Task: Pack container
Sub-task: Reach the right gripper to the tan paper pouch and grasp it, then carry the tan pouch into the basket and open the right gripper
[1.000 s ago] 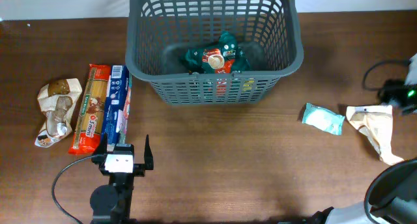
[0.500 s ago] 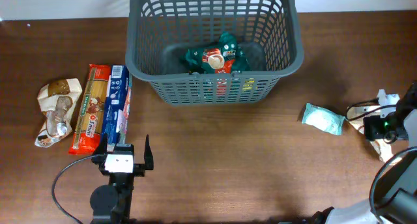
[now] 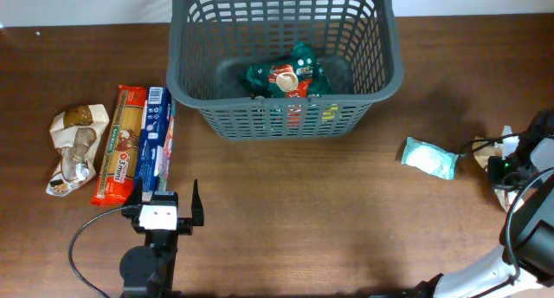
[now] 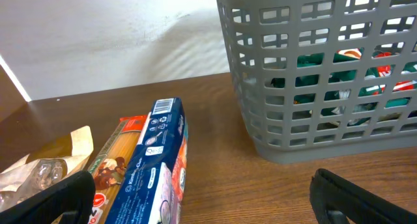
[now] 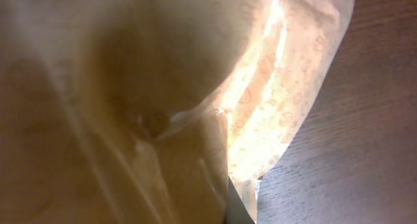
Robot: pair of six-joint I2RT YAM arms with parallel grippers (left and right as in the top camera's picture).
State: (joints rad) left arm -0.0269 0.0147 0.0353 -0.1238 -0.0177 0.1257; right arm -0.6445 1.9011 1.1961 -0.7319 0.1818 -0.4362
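The right gripper [image 3: 509,165] is pressed against the beige packet [image 5: 130,87], and the basket [image 3: 260,116] lies well off, forward-left.

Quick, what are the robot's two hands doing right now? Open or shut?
Left gripper: open, holding nothing.
Right gripper: shut; it is close over the beige packet.
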